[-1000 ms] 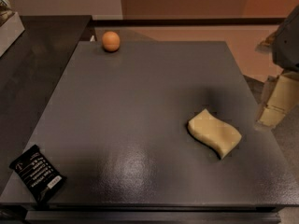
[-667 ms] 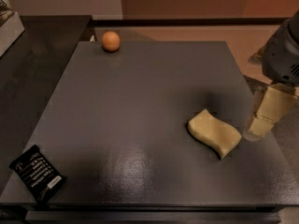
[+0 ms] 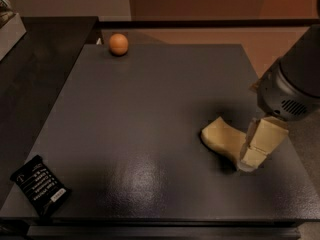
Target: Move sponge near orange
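Tool (image 3: pixel 255 146) at rt end of sponge (image 3: pixel 222 137), grip unclear, orange (image 3: pixel 118 44) far-left, black pkt (image 3: pixel 40 185) near-left

tool (image 3: pixel 249 159) at sponge (image 3: pixel 222 138) | hides its right end | arm (image 3: pixel 295 84) cropped right

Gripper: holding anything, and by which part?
Cannot tell. The gripper is at the right end of the sponge, which lies on the table.

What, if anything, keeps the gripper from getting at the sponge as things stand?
Probably nothing; it looks reachable. The gripper hangs at the right end of the sponge. The orange and the black packet lie far off, out of the way.
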You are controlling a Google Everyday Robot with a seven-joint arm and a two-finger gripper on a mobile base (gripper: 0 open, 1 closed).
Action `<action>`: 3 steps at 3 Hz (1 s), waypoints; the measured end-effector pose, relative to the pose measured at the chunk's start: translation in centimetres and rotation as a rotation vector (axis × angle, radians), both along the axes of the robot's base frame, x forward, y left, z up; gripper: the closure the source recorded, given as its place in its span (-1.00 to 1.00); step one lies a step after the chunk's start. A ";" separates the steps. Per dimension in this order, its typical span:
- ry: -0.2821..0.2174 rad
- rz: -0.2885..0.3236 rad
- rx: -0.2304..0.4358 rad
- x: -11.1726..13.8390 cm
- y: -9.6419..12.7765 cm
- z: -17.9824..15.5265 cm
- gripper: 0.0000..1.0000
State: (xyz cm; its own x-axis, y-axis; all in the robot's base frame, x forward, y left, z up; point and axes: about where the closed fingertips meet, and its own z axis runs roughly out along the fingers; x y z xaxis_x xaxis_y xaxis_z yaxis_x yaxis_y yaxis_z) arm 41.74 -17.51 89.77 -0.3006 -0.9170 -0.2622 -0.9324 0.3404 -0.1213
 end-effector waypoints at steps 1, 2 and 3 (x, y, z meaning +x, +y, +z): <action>0.005 0.004 0.018 -0.1 1.2 -2.3 -1.00; 0.010 0.004 0.023 0.0 1.8 -4.0 -1.00; 0.020 -0.002 0.021 0.2 1.9 -5.3 -1.00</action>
